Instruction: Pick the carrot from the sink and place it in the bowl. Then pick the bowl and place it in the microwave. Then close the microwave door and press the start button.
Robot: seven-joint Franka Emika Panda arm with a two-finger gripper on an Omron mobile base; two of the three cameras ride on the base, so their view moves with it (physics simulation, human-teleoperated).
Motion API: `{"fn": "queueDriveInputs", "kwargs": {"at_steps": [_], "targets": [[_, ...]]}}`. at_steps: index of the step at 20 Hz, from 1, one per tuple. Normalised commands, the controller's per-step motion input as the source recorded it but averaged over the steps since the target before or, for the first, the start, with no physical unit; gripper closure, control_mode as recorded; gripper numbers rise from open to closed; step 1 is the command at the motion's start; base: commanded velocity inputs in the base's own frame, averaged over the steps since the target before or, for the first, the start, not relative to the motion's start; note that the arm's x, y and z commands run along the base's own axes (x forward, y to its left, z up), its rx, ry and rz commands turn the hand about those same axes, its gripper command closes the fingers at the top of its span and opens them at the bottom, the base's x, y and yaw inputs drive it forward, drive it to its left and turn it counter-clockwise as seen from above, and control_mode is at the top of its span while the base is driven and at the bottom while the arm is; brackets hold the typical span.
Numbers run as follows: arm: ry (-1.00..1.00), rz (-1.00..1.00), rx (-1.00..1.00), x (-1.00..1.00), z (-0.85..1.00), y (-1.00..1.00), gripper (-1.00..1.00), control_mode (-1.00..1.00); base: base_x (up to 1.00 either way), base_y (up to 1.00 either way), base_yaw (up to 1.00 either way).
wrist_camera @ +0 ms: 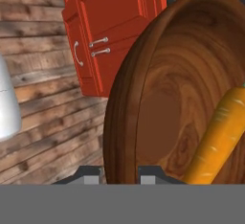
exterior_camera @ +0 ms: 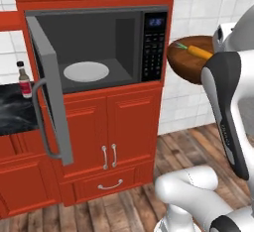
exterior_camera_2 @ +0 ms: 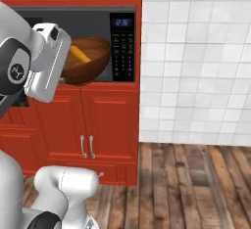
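The round brown wooden bowl (exterior_camera_2: 83, 61) is carried in the air by the tool (wrist_camera: 120, 173), with the slender orange carrot (exterior_camera: 199, 51) lying inside it. In the hand view the bowl's rim passes between the two dark finger tips (wrist_camera: 89, 175), one outside the wall and one inside, so the tool is pinching the bowl by its rim. The carrot rests against the inner slope, just beyond the inner tip.

The chief risk, as I judge it, is the tilt: held by one edge, the bowl leans, and a sharper lean or a jolt could roll the carrot out onto the wooden floor. A thin rim grip may also slip or let the bowl swing.

The grey steel microwave (exterior_camera: 99, 42) lies ahead of the tool and off to one side, with its dark cavity open and a white round plate (exterior_camera: 86, 71) on its floor. Its steel-framed door (exterior_camera: 47, 85) stands wide open on the far side of the opening from the tool. The bowl could strike the black keypad panel (exterior_camera: 154, 40), which is nearest the tool, or the cavity's frame on entry.
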Motion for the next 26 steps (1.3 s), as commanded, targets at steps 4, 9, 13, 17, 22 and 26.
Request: {"fn": "queueDriveInputs", "kwargs": {"at_steps": [4,9,13,17,22,26], "targets": [[0.00,0.00,0.00,0.00,0.00,0.00,1.00,1.00,0.12,0.38,-0.02],[0.00,0.00,0.00,0.00,0.00,0.00,1.00,1.00,0.23,0.27,0.00],[0.00,0.00,0.00,0.00,0.00,0.00,1.00,1.00,0.45,0.13,0.00],[0.00,0.00,0.00,0.00,0.00,0.00,1.00,1.00,0.47,0.13,0.09],[0.00,0.00,0.00,0.00,0.00,0.00,1.00,1.00,0.30,0.39,0.09],[0.00,0.00,0.00,0.00,0.00,0.00,1.00,1.00,0.30,0.29,0.08]]}}
